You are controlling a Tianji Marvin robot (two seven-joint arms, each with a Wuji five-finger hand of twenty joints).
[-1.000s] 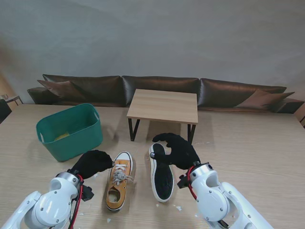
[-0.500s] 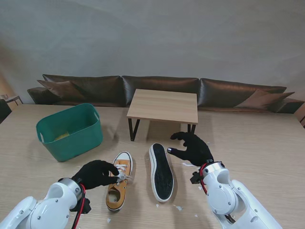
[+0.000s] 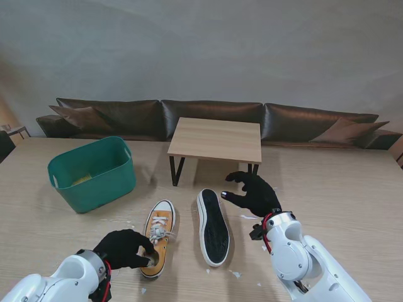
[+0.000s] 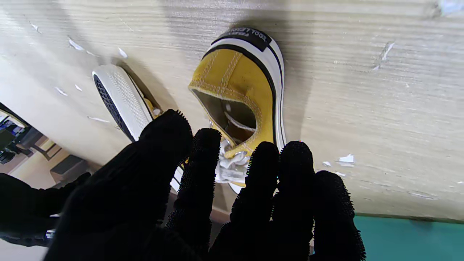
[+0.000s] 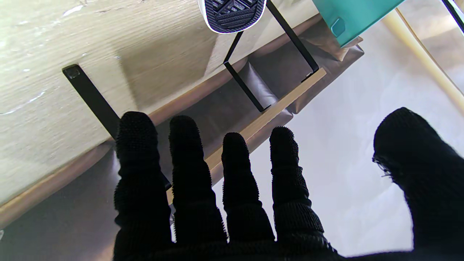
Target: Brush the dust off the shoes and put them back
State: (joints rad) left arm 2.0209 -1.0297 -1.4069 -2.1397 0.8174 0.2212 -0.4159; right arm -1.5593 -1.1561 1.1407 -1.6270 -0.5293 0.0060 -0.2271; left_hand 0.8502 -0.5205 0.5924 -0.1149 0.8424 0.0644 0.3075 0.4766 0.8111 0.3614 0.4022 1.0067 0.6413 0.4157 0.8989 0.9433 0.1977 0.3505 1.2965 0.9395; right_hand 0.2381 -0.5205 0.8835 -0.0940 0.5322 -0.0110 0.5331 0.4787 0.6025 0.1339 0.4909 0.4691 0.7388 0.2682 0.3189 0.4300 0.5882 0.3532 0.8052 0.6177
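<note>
At lower centre of the stand view, the upright yellow canvas sneaker (image 3: 158, 240) is partly hidden at its heel by the black-gloved left hand (image 3: 124, 249); whether it is grasped cannot be told. The second sneaker, lying sole-up (image 3: 213, 226), is seen beside it. The black-gloved right hand (image 3: 254, 194) is spread, holding nothing.

Left hand (image 3: 124, 249) curled, right hand (image 3: 254, 194) spread open
</note>
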